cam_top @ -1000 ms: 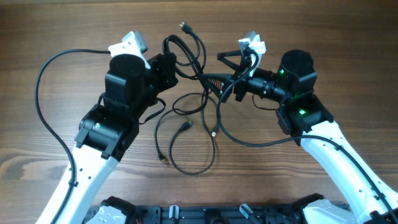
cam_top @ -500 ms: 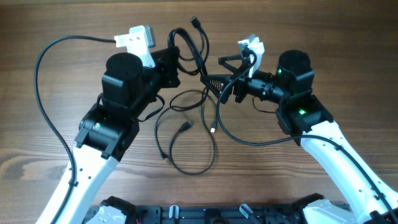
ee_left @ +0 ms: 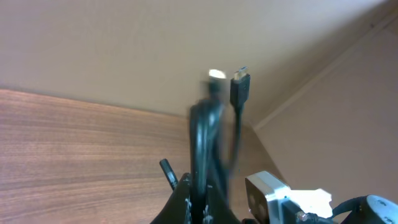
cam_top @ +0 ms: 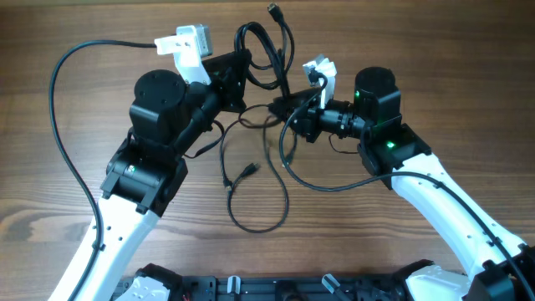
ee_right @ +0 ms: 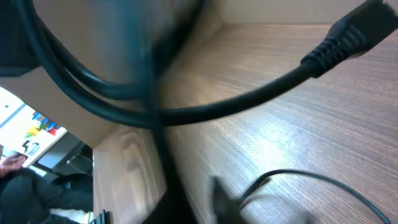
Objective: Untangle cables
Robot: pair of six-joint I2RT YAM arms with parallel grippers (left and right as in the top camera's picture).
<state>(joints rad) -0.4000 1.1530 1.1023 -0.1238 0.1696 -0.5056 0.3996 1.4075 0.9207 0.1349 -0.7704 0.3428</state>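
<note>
The cables [cam_top: 266, 52] are thin black cords bunched between my two grippers. My left gripper [cam_top: 242, 72] is shut on a strand and holds a loop of it off the table, a plug [cam_top: 273, 10] sticking out at the far end. In the left wrist view the cord [ee_left: 200, 143] rises from between the pinched fingers of the left gripper [ee_left: 200, 200] to a plug [ee_left: 239, 88]. My right gripper [cam_top: 282, 106] has shut on the bundle just right of it. A blurred cord [ee_right: 163, 149] runs down into the right gripper [ee_right: 186, 205]. Slack cord [cam_top: 259, 224] lies looped on the wood.
A loose plug end [cam_top: 249, 170] lies on the wooden table [cam_top: 451, 50] below the grippers. The left arm's thick black wiring [cam_top: 57, 117] arcs over the left side. The arm bases [cam_top: 276, 286] line the near edge.
My left gripper has carried its strand up and to the right. The right gripper has moved left into the bundle and gone from open to shut. The slack on the table has shifted.
</note>
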